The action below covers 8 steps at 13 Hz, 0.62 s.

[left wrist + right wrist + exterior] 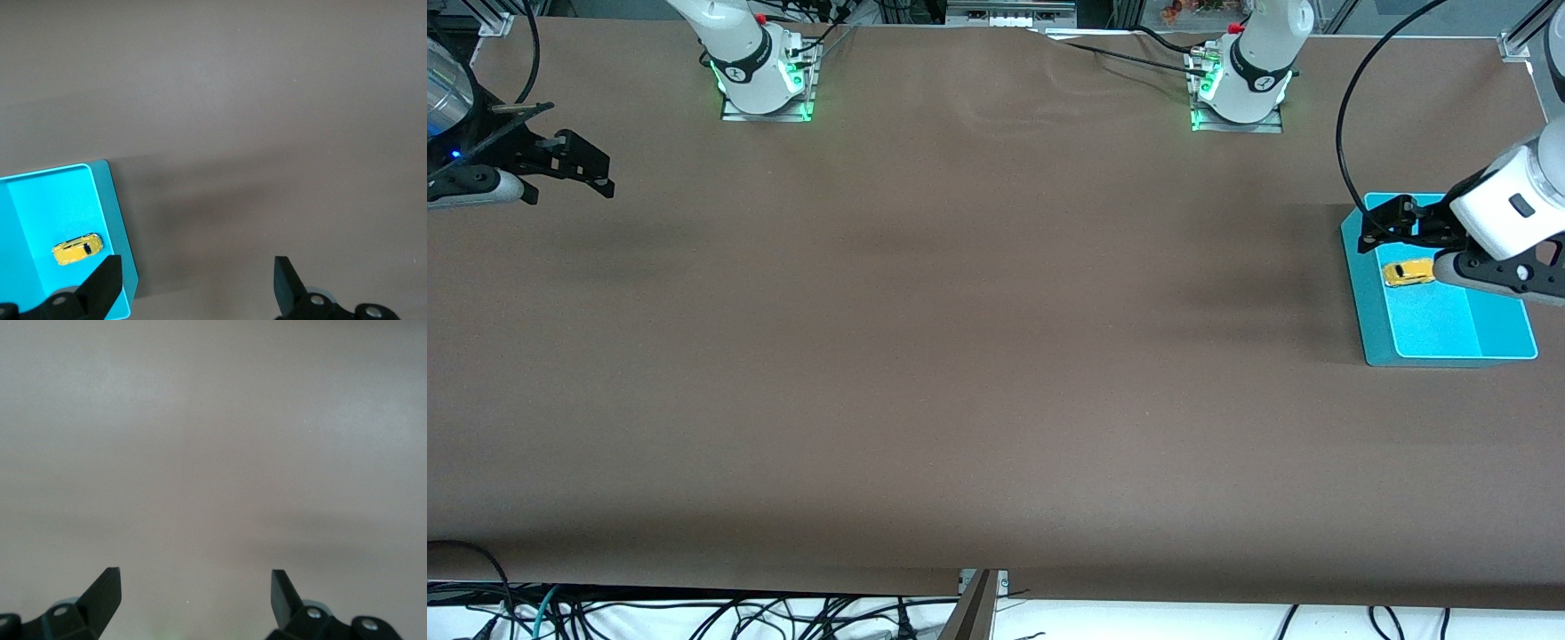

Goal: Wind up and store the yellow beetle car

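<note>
The yellow beetle car (pixel 1408 272) lies inside a cyan tray (pixel 1449 338) at the left arm's end of the table. It also shows in the left wrist view (pixel 78 249), in the tray (pixel 40 193). My left gripper (pixel 1376 228) is open and empty, up over the tray's edge that faces the table's middle; in its own view (pixel 197 283) the car lies apart from it. My right gripper (pixel 591 169) is open and empty, waiting over the right arm's end of the table; its view (pixel 196 597) shows only bare brown cloth.
A brown cloth (pixel 978 338) covers the whole table. Cables hang below the table's near edge (pixel 694 613). The arms' bases (pixel 765 84) stand along the edge farthest from the front camera.
</note>
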### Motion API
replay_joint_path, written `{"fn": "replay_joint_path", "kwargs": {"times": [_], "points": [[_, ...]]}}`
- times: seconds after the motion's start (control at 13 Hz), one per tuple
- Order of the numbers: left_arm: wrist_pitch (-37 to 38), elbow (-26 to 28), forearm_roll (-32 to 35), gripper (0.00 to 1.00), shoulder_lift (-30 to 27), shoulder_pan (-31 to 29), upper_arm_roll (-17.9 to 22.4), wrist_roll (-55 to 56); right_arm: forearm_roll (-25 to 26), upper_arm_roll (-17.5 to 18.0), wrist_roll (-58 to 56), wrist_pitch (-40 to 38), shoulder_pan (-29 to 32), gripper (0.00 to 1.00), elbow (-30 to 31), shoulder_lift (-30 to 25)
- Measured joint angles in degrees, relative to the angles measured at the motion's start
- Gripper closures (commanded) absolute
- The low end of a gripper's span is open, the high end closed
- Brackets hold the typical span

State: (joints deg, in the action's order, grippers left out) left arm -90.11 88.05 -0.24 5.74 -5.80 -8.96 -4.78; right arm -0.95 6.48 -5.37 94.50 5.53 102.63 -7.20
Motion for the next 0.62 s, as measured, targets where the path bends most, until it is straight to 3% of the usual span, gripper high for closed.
{"fn": "replay_joint_path", "kwargs": {"times": [0.39, 0.62], "points": [[-5.9, 14.8, -0.6, 0.0, -11.0, 1.8, 2.6, 2.5, 0.0, 0.0, 0.0, -0.1, 0.0, 0.01, 0.0, 0.0], [-6.7, 17.5, -0.9, 0.0, -13.3, 2.8, 3.0, 6.6, 0.0, 0.0, 0.0, -0.1, 0.0, 0.01, 0.0, 0.0]]}}
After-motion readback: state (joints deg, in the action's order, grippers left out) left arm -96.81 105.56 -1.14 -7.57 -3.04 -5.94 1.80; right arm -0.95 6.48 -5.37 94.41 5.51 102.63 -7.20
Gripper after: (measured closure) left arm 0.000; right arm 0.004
